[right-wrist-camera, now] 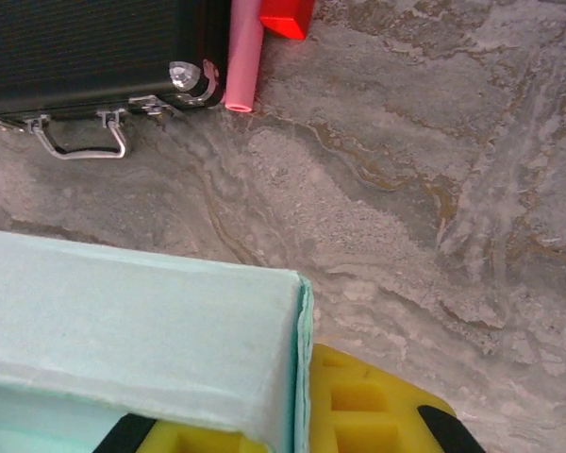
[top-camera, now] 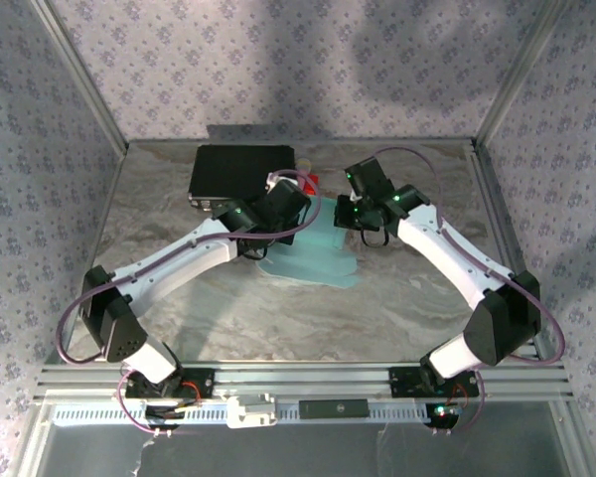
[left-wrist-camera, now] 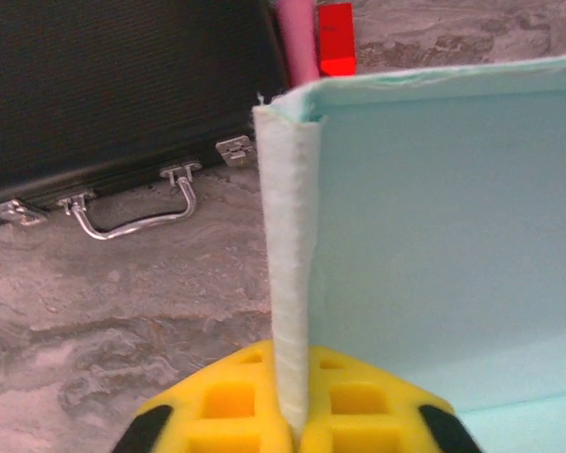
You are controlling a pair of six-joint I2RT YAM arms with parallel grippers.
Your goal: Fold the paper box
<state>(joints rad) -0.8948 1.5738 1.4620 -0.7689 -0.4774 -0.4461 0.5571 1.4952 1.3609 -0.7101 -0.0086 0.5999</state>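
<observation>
The paper box [left-wrist-camera: 434, 236] — matt pale-blue card, fuzzy cut edge. Upper left, black case [left-wrist-camera: 104, 85]: fine-grained texture, glossy chrome handle [left-wrist-camera: 141, 224]. Marbled table [right-wrist-camera: 434, 189], dull.

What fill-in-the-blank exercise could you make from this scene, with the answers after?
The left gripper, shut on the paper box, has ____ fingers.
The case with the metal handle is ____.
The tube beside the case is ____.
The block by the tube is ____.
Missing: yellow, black, pink, red.
</observation>
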